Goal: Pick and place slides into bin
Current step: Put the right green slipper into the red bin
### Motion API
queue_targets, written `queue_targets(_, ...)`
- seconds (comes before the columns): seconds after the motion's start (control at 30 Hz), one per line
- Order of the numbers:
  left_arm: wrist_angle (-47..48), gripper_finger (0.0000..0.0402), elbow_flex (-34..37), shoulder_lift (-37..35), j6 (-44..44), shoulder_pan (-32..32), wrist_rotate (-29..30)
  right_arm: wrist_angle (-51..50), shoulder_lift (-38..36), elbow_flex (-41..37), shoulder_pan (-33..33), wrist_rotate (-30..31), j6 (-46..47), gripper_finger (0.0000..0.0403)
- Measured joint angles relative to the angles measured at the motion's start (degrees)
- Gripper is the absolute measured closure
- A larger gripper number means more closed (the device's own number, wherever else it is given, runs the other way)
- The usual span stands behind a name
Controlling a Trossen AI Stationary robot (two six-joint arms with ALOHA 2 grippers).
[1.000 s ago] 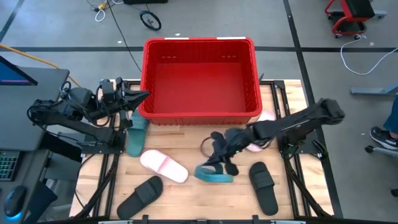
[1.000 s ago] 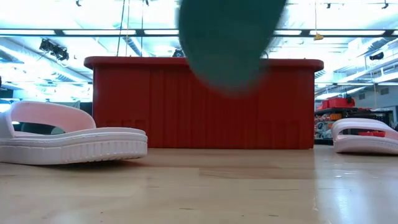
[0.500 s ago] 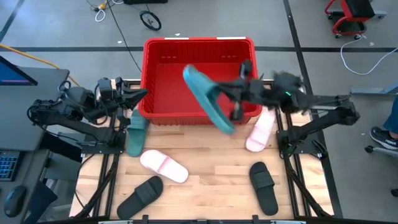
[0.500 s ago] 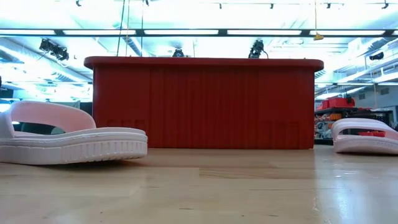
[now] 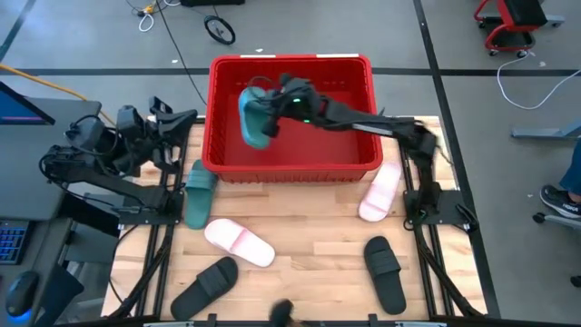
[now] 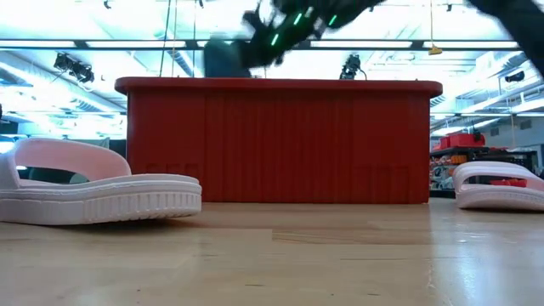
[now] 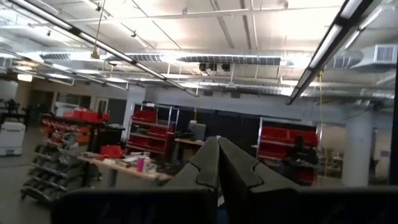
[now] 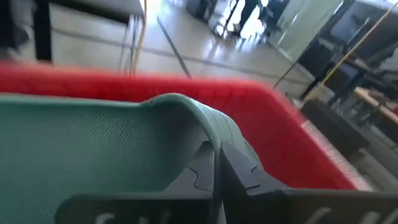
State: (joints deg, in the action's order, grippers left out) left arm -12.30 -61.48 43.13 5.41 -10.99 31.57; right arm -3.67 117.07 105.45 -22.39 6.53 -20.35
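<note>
My right gripper (image 5: 272,107) is over the far left part of the red bin (image 5: 363,163) and is shut on a dark green slide (image 5: 254,118). The slide also shows in the low view (image 6: 223,59), above the bin's rim. My left gripper (image 5: 192,116) is shut and empty, left of the bin. On the table lie a second green slide (image 5: 198,191), two pink slides (image 5: 238,242) (image 5: 379,191) and two black slides (image 5: 204,286) (image 5: 386,271), each resting on its sole. My right gripper pinches the green slide's wide strap (image 8: 211,127) between its two fingers, at the strap's edge. The arm reaches over the bin from the table's right side. The slide is lifted clear and hangs tilted above the bin's floor.
The bin stands at the table's far middle, and its walls (image 6: 272,144) rise well above the table. The arms' frames (image 5: 145,204) (image 5: 436,204) flank the table. The second green slide lies close under the bin's left near corner.
My right gripper has lifted the green slide off the table's near middle. It has carried the slide up and toward the far left, over the bin's near wall, to a place above the bin's far left part. My left gripper has drawn back a little from the bin.
</note>
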Motion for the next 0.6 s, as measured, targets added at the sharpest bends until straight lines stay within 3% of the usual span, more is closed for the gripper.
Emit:
queue_targets(0.17, 0.4, 0.0393, 0.0, 0.9, 3.0, 0.0, 0.0, 3.1, 14.3, 9.6, -1.6, 0.4, -2.2, 0.0395)
queue_targets(0.33, 0.8, 0.0389, 0.0, 2.2, 4.7, 0.0, 0.0, 3.5, 24.9, 18.8, -2.6, 4.6, -7.9, 0.0393)
queue_targets(0.5, 4.4, 0.0382, 0.0, 3.4, 4.6, 0.0, 0.0, 2.5, 30.4, 22.6, -3.3, 5.0, -10.1, 0.0388)
queue_targets(0.6, 5.2, 0.0387, 0.0, 4.2, 3.3, 0.0, 0.0, 2.1, 30.9, 22.6, -3.7, 4.6, -6.5, 0.0383)
